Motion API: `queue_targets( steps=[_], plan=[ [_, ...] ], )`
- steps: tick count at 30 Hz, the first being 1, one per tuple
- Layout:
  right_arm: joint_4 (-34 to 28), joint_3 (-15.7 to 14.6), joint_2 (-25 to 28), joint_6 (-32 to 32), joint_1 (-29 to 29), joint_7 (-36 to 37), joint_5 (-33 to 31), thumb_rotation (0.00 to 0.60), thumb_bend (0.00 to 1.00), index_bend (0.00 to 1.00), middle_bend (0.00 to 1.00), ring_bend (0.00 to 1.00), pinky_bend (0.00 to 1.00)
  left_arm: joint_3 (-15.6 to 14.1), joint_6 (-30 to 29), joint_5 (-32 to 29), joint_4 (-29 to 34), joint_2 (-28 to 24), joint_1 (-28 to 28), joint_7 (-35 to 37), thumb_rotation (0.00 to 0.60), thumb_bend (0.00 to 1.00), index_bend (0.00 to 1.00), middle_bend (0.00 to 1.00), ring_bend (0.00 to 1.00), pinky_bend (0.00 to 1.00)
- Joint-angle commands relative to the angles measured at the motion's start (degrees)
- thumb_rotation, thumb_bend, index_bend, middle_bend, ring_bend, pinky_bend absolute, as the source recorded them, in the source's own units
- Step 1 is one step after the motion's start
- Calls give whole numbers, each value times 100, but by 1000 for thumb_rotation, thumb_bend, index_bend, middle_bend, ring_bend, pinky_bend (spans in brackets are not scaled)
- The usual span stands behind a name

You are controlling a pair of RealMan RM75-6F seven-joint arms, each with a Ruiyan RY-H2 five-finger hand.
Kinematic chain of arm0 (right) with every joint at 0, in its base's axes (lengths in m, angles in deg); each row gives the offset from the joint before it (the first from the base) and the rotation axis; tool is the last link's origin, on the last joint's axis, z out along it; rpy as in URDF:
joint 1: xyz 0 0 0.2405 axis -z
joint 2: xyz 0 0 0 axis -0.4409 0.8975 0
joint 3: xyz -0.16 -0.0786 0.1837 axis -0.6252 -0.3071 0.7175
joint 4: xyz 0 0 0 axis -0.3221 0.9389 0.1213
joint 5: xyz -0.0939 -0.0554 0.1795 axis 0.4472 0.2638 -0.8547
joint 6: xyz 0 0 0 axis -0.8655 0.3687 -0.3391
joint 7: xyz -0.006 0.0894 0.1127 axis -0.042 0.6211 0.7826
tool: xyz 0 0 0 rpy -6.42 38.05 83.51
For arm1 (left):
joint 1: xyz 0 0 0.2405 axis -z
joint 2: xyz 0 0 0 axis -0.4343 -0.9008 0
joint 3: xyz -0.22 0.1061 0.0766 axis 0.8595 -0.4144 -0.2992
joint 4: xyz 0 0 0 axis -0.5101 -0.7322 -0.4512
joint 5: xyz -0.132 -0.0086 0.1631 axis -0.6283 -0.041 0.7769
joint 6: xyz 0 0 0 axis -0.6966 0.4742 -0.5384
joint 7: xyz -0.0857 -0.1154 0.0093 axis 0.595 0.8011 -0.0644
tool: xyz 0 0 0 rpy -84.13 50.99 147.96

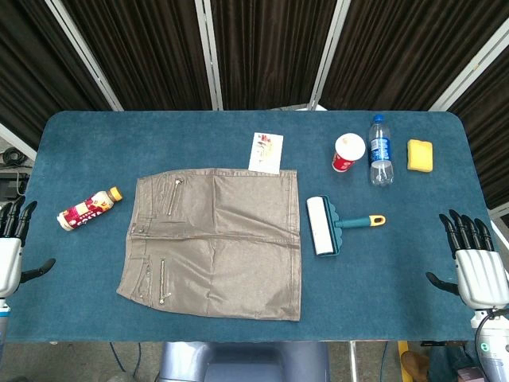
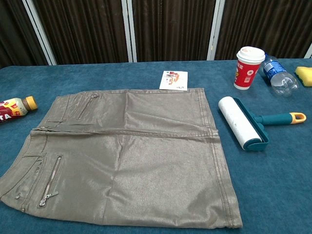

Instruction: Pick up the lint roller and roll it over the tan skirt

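Observation:
The tan skirt (image 1: 213, 243) (image 2: 122, 156) lies flat in the middle of the blue table, waistband to the left. Just right of its hem lies the lint roller (image 1: 324, 225) (image 2: 241, 122), a white roll in a teal frame with a teal handle tipped in yellow pointing right. My left hand (image 1: 11, 247) sits off the table's left edge, fingers apart and holding nothing. My right hand (image 1: 475, 263) is at the right edge, fingers spread, also holding nothing. Neither hand shows in the chest view.
A small drink bottle (image 1: 87, 208) lies left of the skirt. Behind it sit a printed card (image 1: 266, 152), a red paper cup (image 1: 347, 152), a water bottle (image 1: 380, 151) and a yellow sponge (image 1: 420, 155).

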Motion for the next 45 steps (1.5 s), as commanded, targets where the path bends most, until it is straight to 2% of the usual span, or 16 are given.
queue_targets(
  steps=[1,7,10,12,17,23,30,39,45],
  plan=[
    [18,-11,-16,-69,-25,-14,-29,600,0,0,0,0,0,17,43,-35,-17,-7,0,18,600,0,0,0,0,0],
    [72,-59,-41,-313,-99,62,-89,600,0,0,0,0,0,42,58,-33,12,-32,-11,52,600,0,0,0,0,0],
    [260,-53,-106,-719,-323,185,-107,600,0,0,0,0,0,47,1,35,13,-48,-31,52,600,0,0,0,0,0],
    [564,-7,-209,-1127,-587,226,-141,600,15,0,0,0,0,43,20,39,24,-50,-35,62,600,0,0,0,0,0],
    [1514,138,-689,-2306,-1378,579,-253,600,188,0,0,0,0,90,116,-21,25,-26,17,-26,600,0,0,0,0,0],
    [2445,120,-1301,-3048,-1935,904,-209,600,230,13,0,0,0,143,202,-122,52,75,81,-256,600,0,0,0,0,0],
    [3249,41,-1882,-3329,-2277,924,-84,600,267,53,1,0,0,181,306,-277,-42,196,131,-457,600,0,0,0,0,0],
    [4264,-23,-2591,-3386,-2545,1017,68,600,314,112,54,0,0,235,400,-446,-158,268,166,-521,600,0,0,0,0,0],
    [4790,-93,-2930,-3438,-2685,1176,155,600,347,118,61,0,0,259,440,-496,-199,276,181,-515,600,0,0,0,0,0]
  ],
)
